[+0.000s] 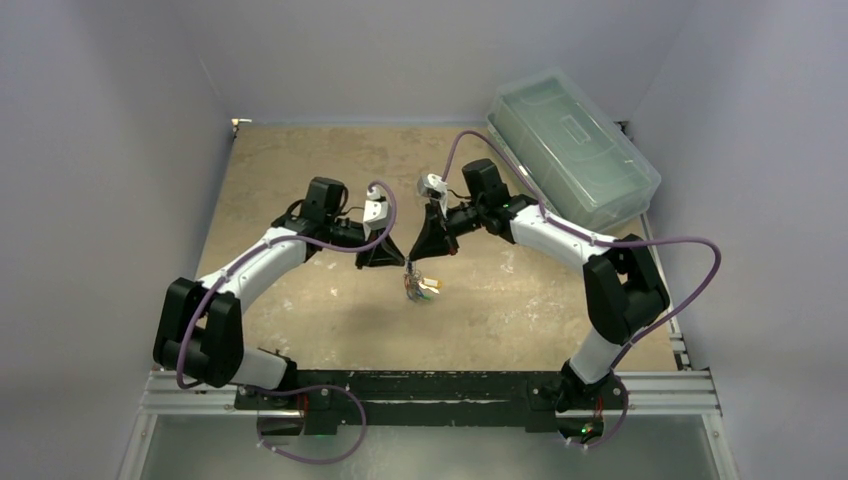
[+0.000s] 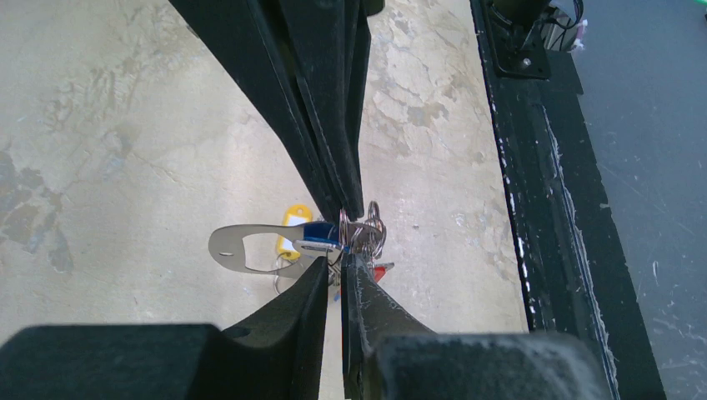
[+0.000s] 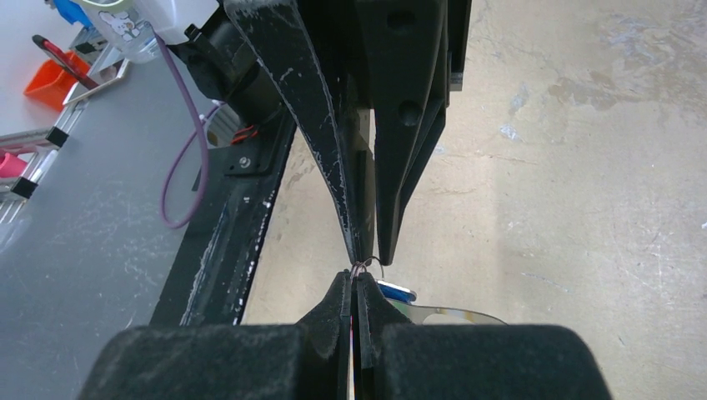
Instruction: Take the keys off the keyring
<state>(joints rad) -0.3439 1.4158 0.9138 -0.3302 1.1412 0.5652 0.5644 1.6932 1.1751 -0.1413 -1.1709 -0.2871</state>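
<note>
The keys (image 1: 420,287) hang in a bunch above the table middle, between my two grippers, which meet tip to tip. In the left wrist view, the keyring (image 2: 242,248), a flat silver-grey arched loop, sticks out left of the bunch, with yellow (image 2: 292,223), blue (image 2: 321,235) and red (image 2: 382,271) tags and thin wire rings (image 2: 371,229). My left gripper (image 2: 342,260) is closing on the bunch from below the blue tag. My right gripper (image 3: 358,279) is shut on a thin wire ring (image 3: 373,264). The keyring (image 3: 454,315) shows behind its fingers.
A clear lidded plastic bin (image 1: 575,150) stands at the back right of the table. The black base rail (image 1: 430,385) runs along the near edge and shows in the left wrist view (image 2: 534,167). Grey walls enclose the table on three sides.
</note>
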